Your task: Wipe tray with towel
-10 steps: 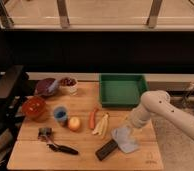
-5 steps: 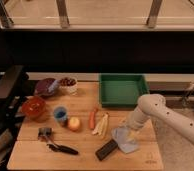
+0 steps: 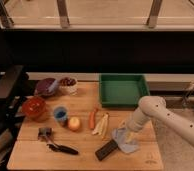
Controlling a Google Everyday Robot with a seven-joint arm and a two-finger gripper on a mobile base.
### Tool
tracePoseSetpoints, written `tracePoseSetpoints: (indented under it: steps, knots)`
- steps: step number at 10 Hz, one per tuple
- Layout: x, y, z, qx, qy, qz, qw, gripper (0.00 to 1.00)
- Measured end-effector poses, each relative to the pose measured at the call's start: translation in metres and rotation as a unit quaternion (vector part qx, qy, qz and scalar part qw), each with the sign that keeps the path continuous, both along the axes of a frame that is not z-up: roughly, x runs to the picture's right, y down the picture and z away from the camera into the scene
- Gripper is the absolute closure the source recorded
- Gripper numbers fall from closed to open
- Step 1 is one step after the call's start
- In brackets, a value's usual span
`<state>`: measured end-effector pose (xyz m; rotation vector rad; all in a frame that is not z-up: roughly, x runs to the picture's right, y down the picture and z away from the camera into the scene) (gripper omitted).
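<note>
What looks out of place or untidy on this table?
Nothing looks spilled or broken. The towel lies crumpled on the table in front of the tray, not in it; the gripper is down at its upper edge. A black bar lies slantwise beside it.

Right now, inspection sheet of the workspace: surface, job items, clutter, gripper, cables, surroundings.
Surface: wooden table, crowded at left and middle.
Job's things: green tray at the back, nothing seen in it; pale blue towel crumpled on the table in front, outside the tray.
Clutter: red bowl, blue cup, round fruit, carrot, banana, black block beside the towel.
Gripper: gripper down at the towel's upper edge.
Cables: nothing seen.
Surroundings: dark wall behind; black equipment at left.
</note>
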<state>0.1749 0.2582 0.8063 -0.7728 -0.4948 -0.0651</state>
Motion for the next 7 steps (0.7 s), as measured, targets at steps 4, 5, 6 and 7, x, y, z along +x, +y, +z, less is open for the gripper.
tracePoseSetpoints:
  steps: [4,5,6,7]
  knots:
    - [0.007,0.003,0.000,-0.003,0.008,0.012,0.9999,0.91]
    - [0.012,0.001,0.000,-0.003,0.014,0.020,0.9997,0.99]
    - [0.016,-0.005,-0.002,0.001,0.018,0.026,0.9995,1.00]
    - [0.019,-0.016,-0.009,0.007,0.021,0.031,0.9993,1.00]
